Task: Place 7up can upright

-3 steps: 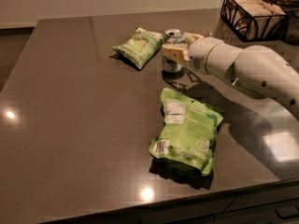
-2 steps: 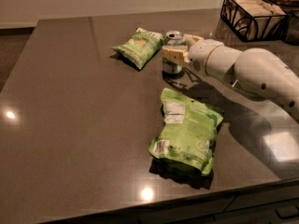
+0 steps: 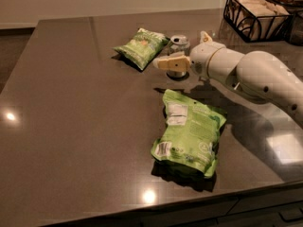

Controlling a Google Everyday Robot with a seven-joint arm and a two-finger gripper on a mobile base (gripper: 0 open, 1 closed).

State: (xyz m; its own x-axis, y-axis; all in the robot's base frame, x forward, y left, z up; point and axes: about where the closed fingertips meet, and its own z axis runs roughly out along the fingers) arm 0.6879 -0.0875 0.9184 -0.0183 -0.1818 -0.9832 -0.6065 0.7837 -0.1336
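Note:
The 7up can [image 3: 179, 42], silver with a shiny round top, stands upright on the dark table [image 3: 71, 103] at the back middle. My gripper [image 3: 180, 49] reaches in from the right and straddles the can with its jaws spread. The near cream finger [image 3: 171, 63] lies in front of the can and hides most of its body. The far finger [image 3: 204, 35] shows behind and to the right of it. The can's base shows under the near finger.
A small green snack bag [image 3: 141, 47] lies left of the can. A large green snack bag [image 3: 190, 132] lies in front of the gripper. A black wire basket [image 3: 258, 15] stands at the back right. The table's front edge runs along the bottom.
The near finger has moved away from the can towards the camera and left, and the far finger has shifted right. The jaws have spread. The can stands still and upright.

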